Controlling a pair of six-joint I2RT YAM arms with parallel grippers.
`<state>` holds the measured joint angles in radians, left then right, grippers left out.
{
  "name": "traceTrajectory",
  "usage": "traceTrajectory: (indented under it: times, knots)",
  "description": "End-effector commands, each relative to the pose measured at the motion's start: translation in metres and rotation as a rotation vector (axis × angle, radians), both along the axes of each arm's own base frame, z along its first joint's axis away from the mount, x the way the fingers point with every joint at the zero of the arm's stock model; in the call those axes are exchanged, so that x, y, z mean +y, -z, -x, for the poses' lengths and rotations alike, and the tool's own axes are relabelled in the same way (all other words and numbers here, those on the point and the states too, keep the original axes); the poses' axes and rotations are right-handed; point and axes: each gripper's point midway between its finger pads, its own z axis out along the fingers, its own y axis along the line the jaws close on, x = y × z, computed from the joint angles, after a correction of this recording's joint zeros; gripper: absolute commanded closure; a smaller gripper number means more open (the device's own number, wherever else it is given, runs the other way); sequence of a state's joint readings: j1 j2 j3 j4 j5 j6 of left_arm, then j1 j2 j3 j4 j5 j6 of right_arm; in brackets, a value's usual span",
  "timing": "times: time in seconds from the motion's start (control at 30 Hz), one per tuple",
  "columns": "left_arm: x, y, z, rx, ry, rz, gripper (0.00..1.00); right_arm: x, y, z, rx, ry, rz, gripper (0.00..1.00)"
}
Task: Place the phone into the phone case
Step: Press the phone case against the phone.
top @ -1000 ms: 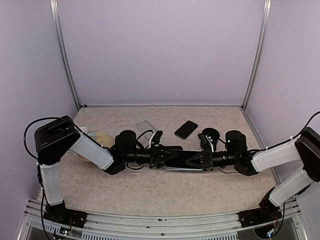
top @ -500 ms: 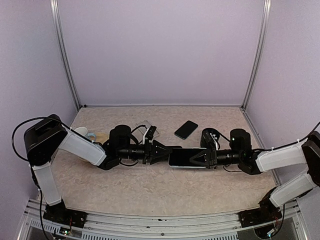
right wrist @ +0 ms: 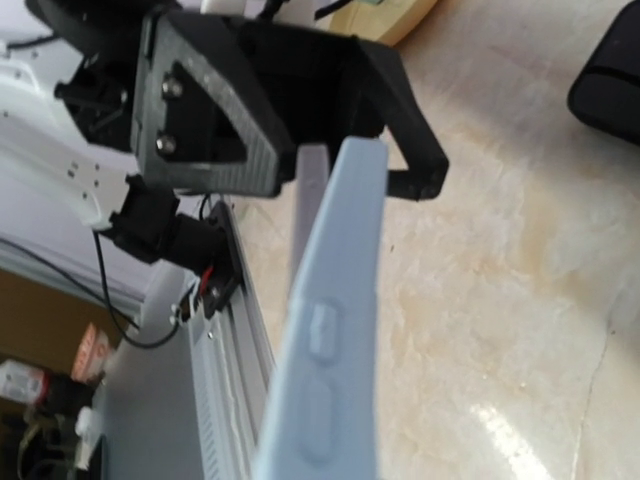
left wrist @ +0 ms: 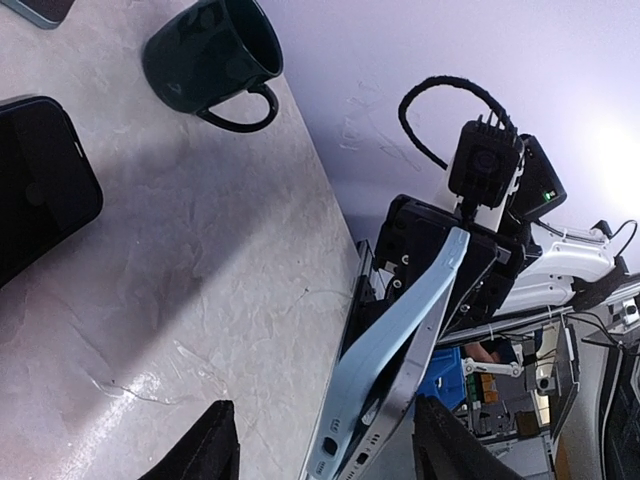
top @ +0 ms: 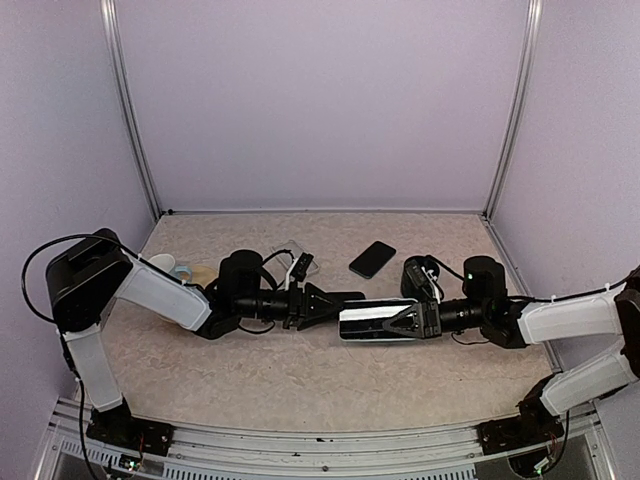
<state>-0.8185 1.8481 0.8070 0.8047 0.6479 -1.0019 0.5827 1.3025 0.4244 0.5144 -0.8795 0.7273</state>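
My right gripper (top: 408,321) is shut on one end of the light-blue phone case (top: 365,322), holding it on edge well above the table. The phone (left wrist: 432,395) lies in the case, its grey edge standing away from the case at the end nearest my left gripper. In the right wrist view the case (right wrist: 335,330) fills the middle, with the phone's edge (right wrist: 308,200) behind it. My left gripper (top: 335,300) is open. In the left wrist view its fingertips (left wrist: 205,450) stand on either side of the case's free end without touching it.
A second dark phone (top: 372,258) lies flat behind the grippers, and a black mug (top: 418,272) stands to its right. A clear case (top: 289,249), a cream round thing (top: 203,274) and a white cup (top: 163,263) sit by the left arm. Walls close three sides.
My left gripper opened a little wider and drew back slightly left. My right gripper carried the phone and case right and tilted them slightly.
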Motion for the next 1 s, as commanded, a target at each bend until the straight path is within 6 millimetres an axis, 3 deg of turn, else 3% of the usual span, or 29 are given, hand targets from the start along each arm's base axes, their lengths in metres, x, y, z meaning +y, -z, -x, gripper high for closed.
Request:
traceTrajectory:
  times: [0.0,0.23,0.67,0.8,0.97]
  knots:
    - [0.001,-0.029,0.008,-0.087,0.052,0.078,0.41,0.003,-0.025,0.003,-0.151,-0.073,-0.045,0.95]
    - [-0.005,-0.046,0.029,-0.133,0.162,0.156,0.41,0.004,-0.021,0.010,-0.206,-0.139,-0.042,0.97]
    - [-0.012,-0.044,0.054,-0.148,0.280,0.170,0.42,0.003,-0.038,0.021,-0.313,-0.207,-0.086,0.98]
    - [-0.015,-0.046,0.062,-0.157,0.317,0.182,0.49,0.003,-0.037,0.022,-0.310,-0.208,-0.087,0.98]
    - [-0.019,-0.047,0.068,-0.163,0.343,0.192,0.67,0.003,-0.035,0.021,-0.308,-0.203,-0.080,0.98]
